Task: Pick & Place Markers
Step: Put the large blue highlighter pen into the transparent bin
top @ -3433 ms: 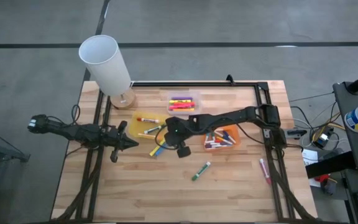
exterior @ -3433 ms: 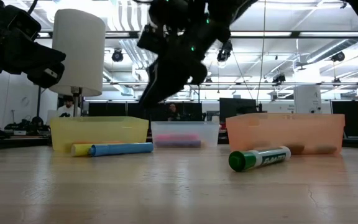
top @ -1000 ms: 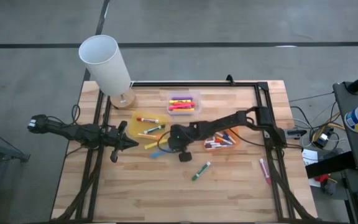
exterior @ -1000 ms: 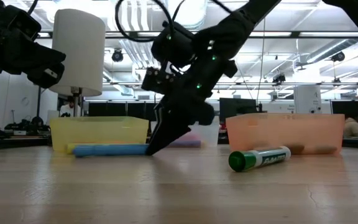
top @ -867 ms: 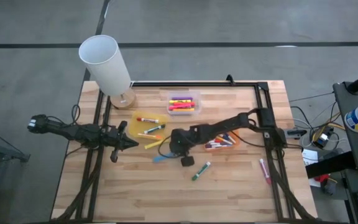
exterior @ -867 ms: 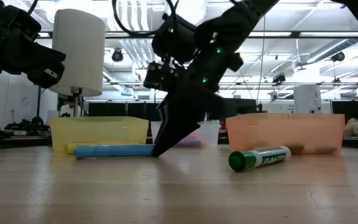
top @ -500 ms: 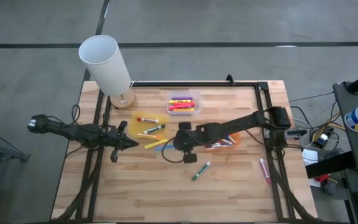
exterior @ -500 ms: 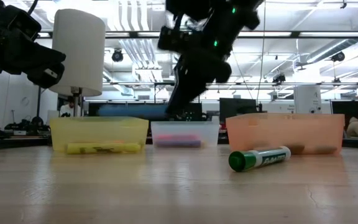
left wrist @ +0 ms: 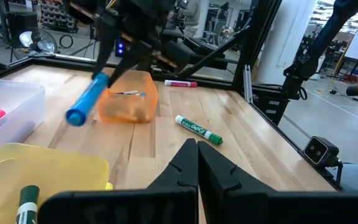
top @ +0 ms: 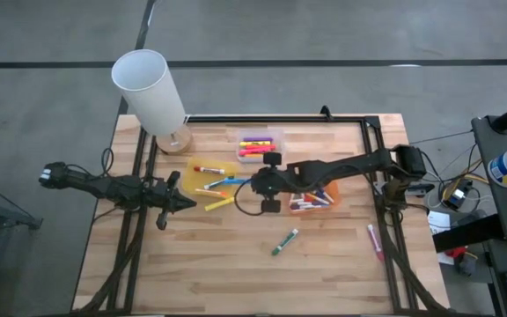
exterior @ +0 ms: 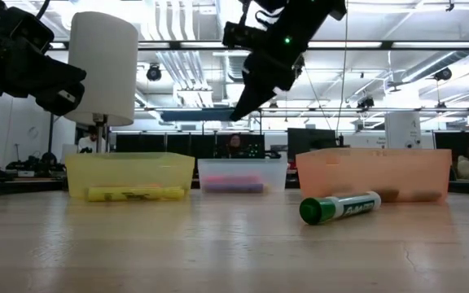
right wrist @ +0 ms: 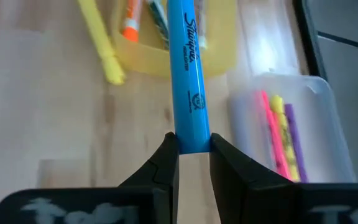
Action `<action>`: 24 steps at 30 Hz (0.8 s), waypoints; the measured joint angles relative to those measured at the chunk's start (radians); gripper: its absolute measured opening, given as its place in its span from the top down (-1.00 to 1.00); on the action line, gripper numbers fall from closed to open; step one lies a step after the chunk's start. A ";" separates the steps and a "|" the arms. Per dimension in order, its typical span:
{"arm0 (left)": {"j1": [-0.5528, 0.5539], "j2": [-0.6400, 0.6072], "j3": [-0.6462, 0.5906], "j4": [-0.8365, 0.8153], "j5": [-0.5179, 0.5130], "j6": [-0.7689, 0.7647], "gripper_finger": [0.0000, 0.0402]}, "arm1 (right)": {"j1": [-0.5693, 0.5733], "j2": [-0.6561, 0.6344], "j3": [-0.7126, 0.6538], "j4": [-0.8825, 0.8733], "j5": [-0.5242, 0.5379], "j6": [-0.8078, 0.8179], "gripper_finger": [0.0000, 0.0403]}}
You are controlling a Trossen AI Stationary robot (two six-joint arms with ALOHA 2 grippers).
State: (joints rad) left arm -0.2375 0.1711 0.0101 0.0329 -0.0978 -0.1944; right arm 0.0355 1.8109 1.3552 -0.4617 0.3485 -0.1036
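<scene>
My right gripper (top: 259,183) is raised over the table's middle, shut on a blue marker (top: 238,182) that reaches out over the yellow tray (top: 202,175). A yellow marker (top: 220,204) lies on the wood beside that tray. A green marker (top: 284,241) and a pink one (top: 374,240) lie nearer the near and right edges. More markers lie in the clear tray (top: 260,146) and the orange tray (top: 317,197). My left gripper (top: 186,203) waits shut, left of the yellow marker. My right gripper pinches the blue marker's one end (right wrist: 190,127) between its two fingertips (right wrist: 166,154). The fingers slant down from the table's right side (exterior: 247,99). The marker (exterior: 195,115) sticks out ahead of them, about level and lifted clear, above the yellow tray.
A tall white cylinder (top: 150,91) stands on a round base at the far left corner. A black frame (top: 275,118) runs along the table's far and side edges. Bare wood (top: 218,264) spreads across the near half around the green marker.
My right gripper was down at the table in front of the yellow tray, at the blue marker's end. It has risen with the marker and moved toward the far edge. The blue marker is lifted clear, level, over the yellow tray; the yellow marker stayed on the wood.
</scene>
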 joint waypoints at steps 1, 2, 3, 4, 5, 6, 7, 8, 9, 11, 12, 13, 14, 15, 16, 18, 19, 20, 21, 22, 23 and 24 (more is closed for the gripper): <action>0.000 0.000 0.000 0.000 0.000 0.000 1.00 | -0.003 0.000 -0.004 -0.001 0.012 0.000 0.72; 0.000 0.000 0.000 0.000 0.000 0.000 1.00 | -0.007 0.000 -0.007 -0.003 0.025 -0.001 0.72; 0.000 0.000 0.000 0.000 0.000 0.000 1.00 | -0.012 0.000 -0.008 -0.003 0.030 -0.003 0.72; 0.000 0.000 0.000 0.000 0.000 0.000 1.00 | -0.017 0.000 -0.010 0.000 0.039 -0.003 0.72; 0.000 0.000 0.000 0.000 0.000 0.000 1.00 | -0.022 0.000 -0.013 -0.001 0.045 -0.004 0.72; 0.000 0.000 0.000 0.000 0.000 0.000 1.00 | -0.028 0.000 -0.014 -0.004 0.046 -0.006 0.72; 0.000 0.000 0.000 0.000 0.000 0.000 1.00 | -0.036 0.000 -0.014 -0.002 0.046 -0.010 0.72; 0.000 0.000 0.000 0.000 0.000 0.000 1.00 | -0.045 0.000 -0.014 0.002 0.047 -0.017 0.72; 0.000 0.000 0.000 0.000 0.000 0.000 1.00 | -0.057 0.000 -0.014 0.009 0.050 -0.024 0.72; 0.000 0.000 0.000 0.000 0.000 0.000 1.00 | -0.083 0.000 -0.014 0.029 0.065 -0.035 0.72; 0.000 0.000 0.000 0.000 0.000 0.000 1.00 | -0.098 0.000 -0.014 0.035 0.073 -0.045 0.72; 0.000 0.000 0.000 0.000 0.000 0.000 1.00 | -0.114 0.000 -0.014 0.040 0.074 -0.057 0.72; 0.000 0.000 0.000 0.000 0.000 0.000 1.00 | -0.131 0.000 -0.015 0.048 0.074 -0.061 0.72; 0.000 0.000 0.000 0.000 0.000 0.000 1.00 | -0.148 0.000 -0.014 0.054 0.074 -0.061 0.72; 0.000 0.000 0.000 0.000 0.000 0.000 1.00 | -0.166 0.000 -0.014 0.054 0.072 -0.061 0.72; 0.000 0.000 0.000 0.000 0.000 0.000 1.00 | -0.205 0.000 -0.013 0.058 0.047 -0.064 0.72; 0.000 0.000 0.000 0.000 0.000 0.000 1.00 | -0.225 0.000 -0.013 0.065 0.031 -0.065 0.72; 0.000 0.000 0.000 0.000 0.000 0.000 1.00 | -0.246 0.000 -0.013 0.073 0.014 -0.065 0.72; 0.000 0.000 0.000 0.000 0.000 0.000 1.00 | -0.266 0.000 -0.013 0.080 0.001 -0.065 0.72; 0.000 0.000 0.000 0.000 0.000 0.000 1.00 | -0.285 0.000 -0.013 0.083 -0.013 -0.064 0.72; 0.000 0.000 0.000 0.000 0.000 0.000 1.00 | -0.303 0.000 -0.013 0.083 -0.027 -0.064 0.72; 0.000 0.000 0.000 0.000 0.000 0.000 1.00 | -0.320 0.000 -0.014 0.080 -0.038 -0.060 0.72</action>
State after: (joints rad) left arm -0.2379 0.1711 0.0101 0.0327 -0.0980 -0.1944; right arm -0.2843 1.8114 1.3410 -0.3817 0.3107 -0.1638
